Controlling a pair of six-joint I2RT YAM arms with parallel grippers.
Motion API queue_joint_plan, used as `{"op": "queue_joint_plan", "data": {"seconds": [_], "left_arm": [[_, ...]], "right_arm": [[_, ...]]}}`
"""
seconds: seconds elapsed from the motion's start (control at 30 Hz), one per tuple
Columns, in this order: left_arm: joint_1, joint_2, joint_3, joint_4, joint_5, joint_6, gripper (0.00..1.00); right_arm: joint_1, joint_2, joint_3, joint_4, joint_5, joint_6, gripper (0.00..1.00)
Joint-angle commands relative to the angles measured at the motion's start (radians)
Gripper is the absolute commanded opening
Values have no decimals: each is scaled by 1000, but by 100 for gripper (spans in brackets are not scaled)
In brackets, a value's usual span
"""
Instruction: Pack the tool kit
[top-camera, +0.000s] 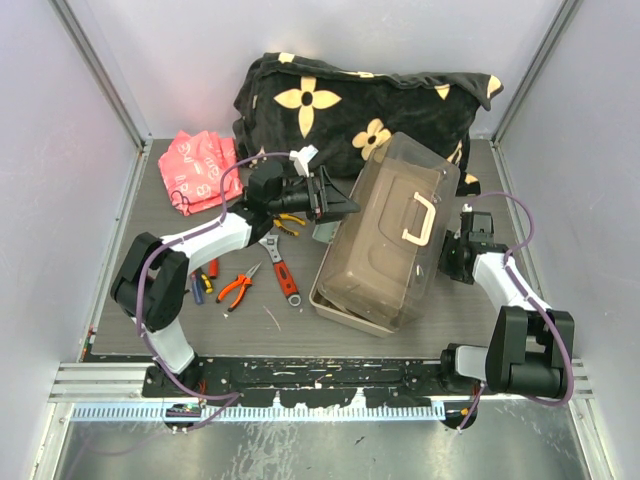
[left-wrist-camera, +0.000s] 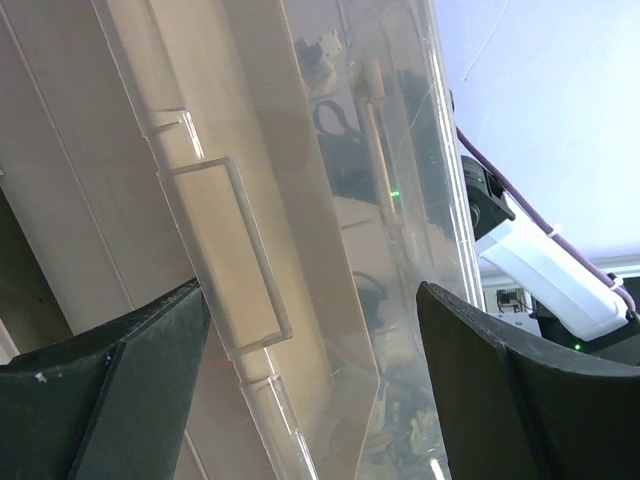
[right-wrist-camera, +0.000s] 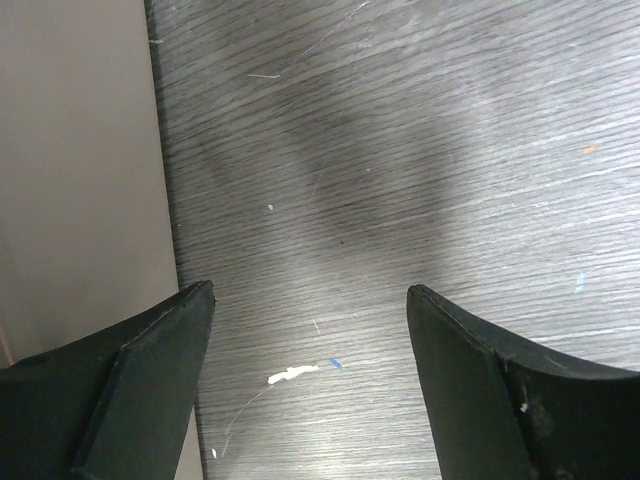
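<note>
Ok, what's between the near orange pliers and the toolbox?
A red-handled wrench lies between the pliers and the toolbox; the top view shows it.

Toolbox (top-camera: 385, 240): translucent grey-brown plastic, smooth, glossy. Handle (top-camera: 418, 222): cream plastic. Table (right-wrist-camera: 400, 150): grey wood grain, matt, scratched. Blanket (top-camera: 350, 95): plush cloth. Red bag (top-camera: 200, 168): crinkly glossy plastic. Pliers (top-camera: 237, 288): metal head, orange-coated grips. My left fingers (left-wrist-camera: 110, 400): matt black plastic.

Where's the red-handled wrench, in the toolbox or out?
Out. The wrench lies on the table left of the toolbox, beside the orange-handled pliers.
</note>
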Motion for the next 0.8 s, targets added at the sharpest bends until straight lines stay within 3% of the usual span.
{"op": "queue_joint_plan", "data": {"seconds": [0.0,0.23,0.77], "left_arm": [[-28,-66,4,86,71,-32,84],[-28,-97,5,85,72,-44,84],[-38,-121,68,86,63,-85,84]], "right_arm": [[8,-95,8,24,28,56,84],[-26,-288,55,-37,173,106,88],[-27,-468,209,-200,337,86,90]]}}
